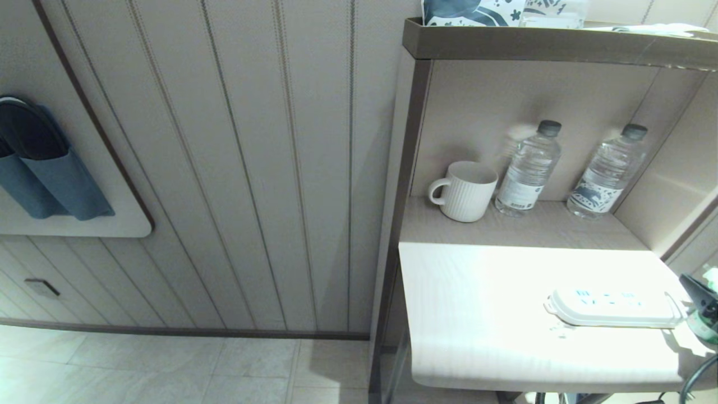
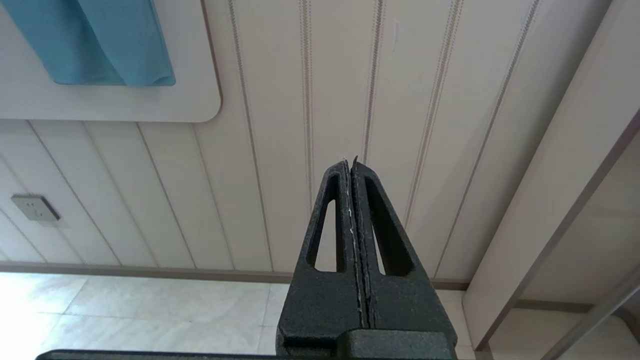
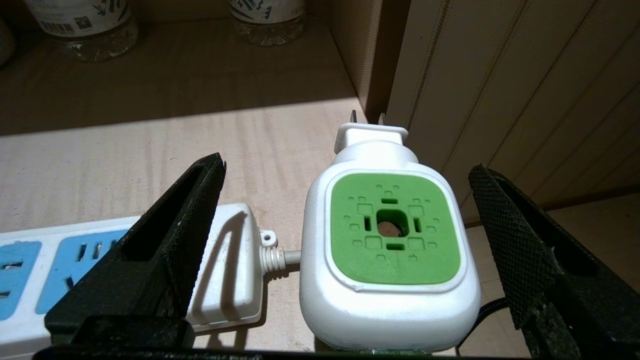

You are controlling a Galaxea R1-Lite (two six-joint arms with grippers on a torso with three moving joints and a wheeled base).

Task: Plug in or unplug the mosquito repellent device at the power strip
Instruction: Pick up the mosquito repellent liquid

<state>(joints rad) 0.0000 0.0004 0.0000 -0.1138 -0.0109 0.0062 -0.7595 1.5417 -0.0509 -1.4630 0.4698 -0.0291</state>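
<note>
Far to the left the clenched left gripper (image 2: 352, 165) is idling by the wall, while the flat white power strip (image 1: 614, 307) is lying lengthwise on the pale surface (image 1: 477, 314), and just beyond its cord end the white-and-green mosquito repellent device (image 3: 390, 250), unplugged, is sitting between the fingers of the released right gripper (image 3: 345, 200).

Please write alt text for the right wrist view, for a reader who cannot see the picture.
The right gripper is open, its black fingers on either side of the mosquito repellent device, a white unit with a green face, not touching it. The device is unplugged, with bare prongs, standing beside the cord end of the power strip on a sunlit shelf; two water bottles stand behind.
</note>
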